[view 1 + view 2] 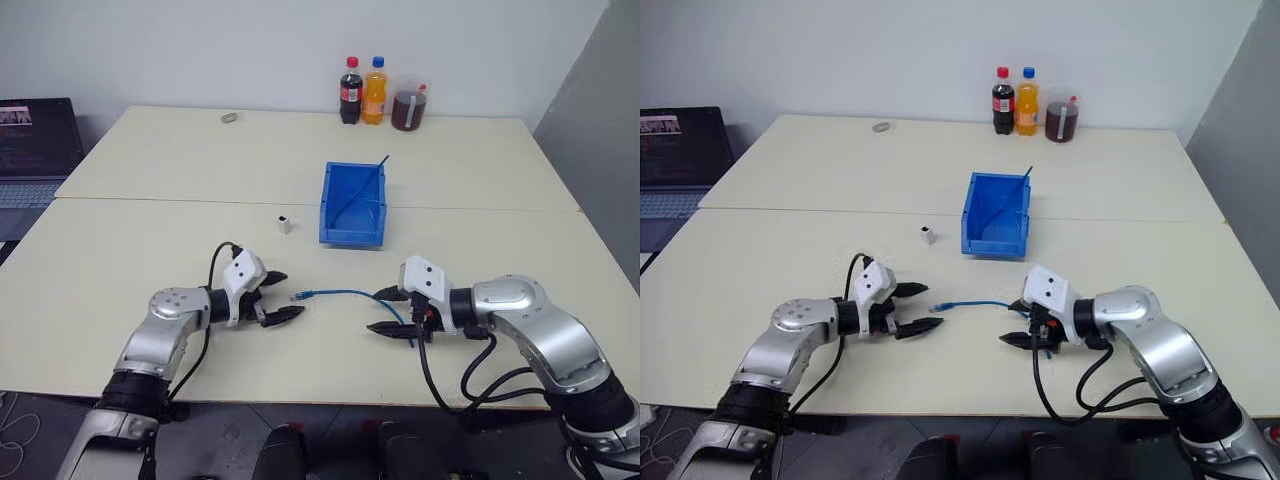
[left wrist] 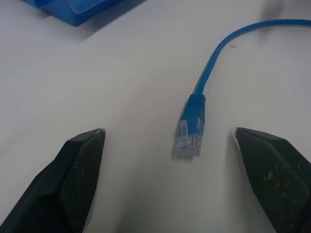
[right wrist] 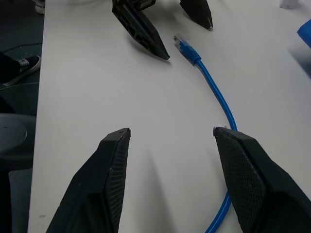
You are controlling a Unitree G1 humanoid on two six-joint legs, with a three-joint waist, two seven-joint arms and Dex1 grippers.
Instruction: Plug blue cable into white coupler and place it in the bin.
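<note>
Blue cable (image 1: 345,293) flat on the tabletop (image 1: 150,250) near the front edge, curved, clear plug end (image 2: 190,137) pointing toward the left end effector (image 1: 278,297). Other end of the cable running under the right end effector (image 1: 389,311), passing just beside one black finger (image 3: 252,174) in the right wrist view; not pinched by it.

Left end effector spread wide, empty, fingers (image 2: 73,170) either side of the plug and clear of it (plug lying on the surface between the tips, untouched). Right end effector also parted, holding nothing, hovering over the cable's far stretch.

White coupler (image 1: 284,224) upright on the tabletop toward the middle, well apart from the cable and just left of the bin (image 1: 355,232). Nothing plugged into it. Bin near the tabletop's centre, lowered lip toward the front edge, a thin dark strand (image 1: 362,187) slanting across its inside and poking over the back wall.

Along the back edge: two bottles (image 1: 362,91) and a jug of dark liquid (image 1: 409,104); a small grey object (image 1: 229,118) toward the back left corner. Laptop (image 1: 35,150) beyond the left edge.
</note>
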